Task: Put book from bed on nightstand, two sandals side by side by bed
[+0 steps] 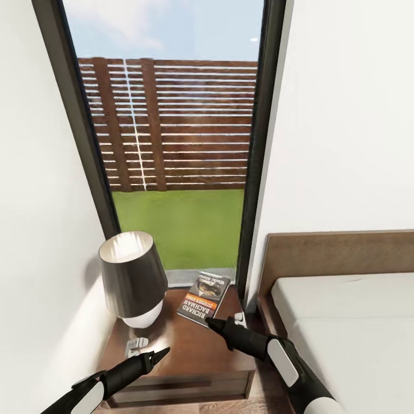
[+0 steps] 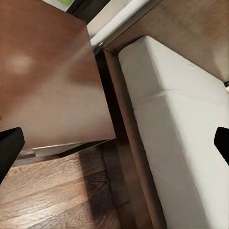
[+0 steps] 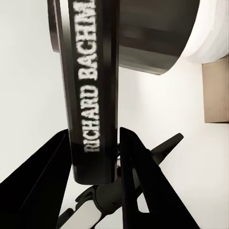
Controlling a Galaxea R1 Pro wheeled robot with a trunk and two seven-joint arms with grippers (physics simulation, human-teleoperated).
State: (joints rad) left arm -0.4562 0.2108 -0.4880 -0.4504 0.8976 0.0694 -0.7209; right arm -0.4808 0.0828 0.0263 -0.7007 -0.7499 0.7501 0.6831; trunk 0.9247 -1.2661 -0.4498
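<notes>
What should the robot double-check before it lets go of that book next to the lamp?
1. Book over the nightstand top: ok.
2. Book lying flat on the wood: not yet.
3. Right gripper has the book: ok, its jaws flank the spine end.
4. Lamp apart from the book: ok, it stands beside it with a gap.
5. Left gripper out of the way: ok, jaws open, near the nightstand's front, away from the book.
</notes>
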